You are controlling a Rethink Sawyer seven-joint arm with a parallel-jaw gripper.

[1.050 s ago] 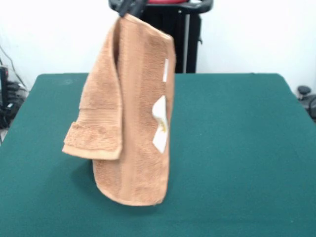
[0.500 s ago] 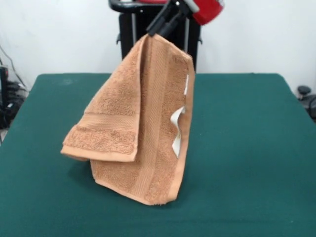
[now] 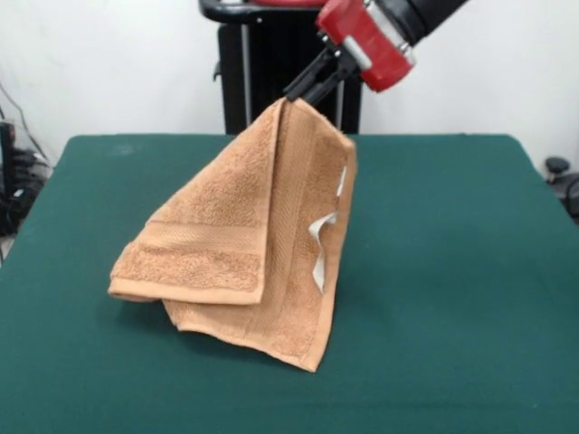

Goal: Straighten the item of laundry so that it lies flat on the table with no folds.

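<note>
An orange-brown terry towel (image 3: 244, 244) hangs folded from one pinched top corner, and its lower part rests on the dark green table (image 3: 452, 271). My gripper (image 3: 296, 93) is shut on that top corner, reaching in from the upper right on a red and black arm. A woven border band runs along the towel's lower left flap. A white label (image 3: 318, 244) shows on the right fold. The towel's far side is hidden.
The black pedestal (image 3: 271, 63) stands behind the table's far edge. Cables and dark equipment (image 3: 14, 181) sit off the left side, and a dark object (image 3: 561, 176) lies off the right edge.
The gripper has moved right and down with the towel. The towel's lower part now lies more on the table and drapes at a slant.
</note>
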